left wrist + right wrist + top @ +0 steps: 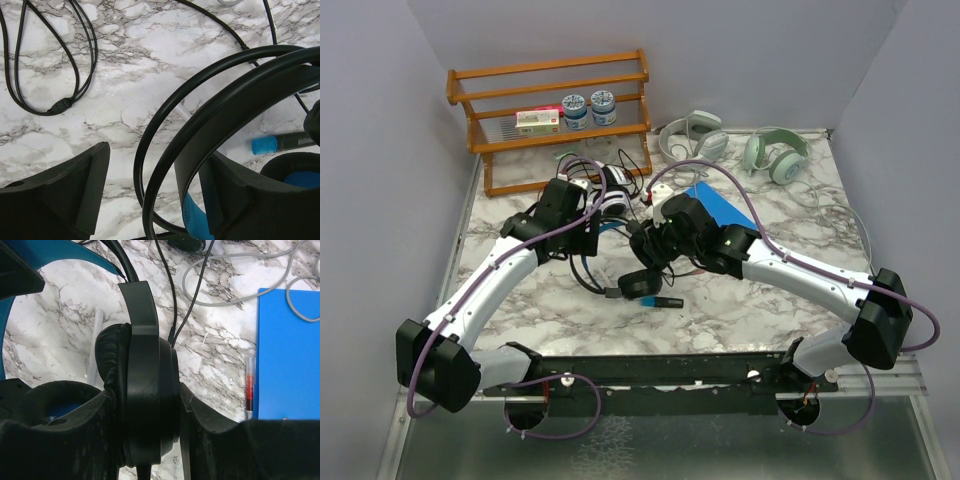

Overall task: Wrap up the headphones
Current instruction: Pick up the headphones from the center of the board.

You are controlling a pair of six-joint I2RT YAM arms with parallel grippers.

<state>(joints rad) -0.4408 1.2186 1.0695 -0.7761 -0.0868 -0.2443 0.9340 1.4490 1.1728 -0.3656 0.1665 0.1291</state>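
The all-black headphones (640,284), with blue inner lining, sit mid-table between both grippers. My right gripper (145,390) is shut on one black ear cup (147,405), with a finger on each side. My left gripper (157,156) is open. The black headband (210,100) arcs between its fingers, close to the right finger (240,195) and apart from the left one. The black cable (55,105) lies looped on the marble. The white-and-black headphones (610,190) lie behind my left gripper (585,238). Two pale pairs (692,135) (775,152) rest at the back.
A wooden rack (555,120) with jars and a box stands at the back left. A blue folder (720,205) lies behind my right gripper (650,250), and a red pen (248,390) lies beside it. A blue-capped marker (665,300) lies by the black headphones. Grey cables (840,215) trail right.
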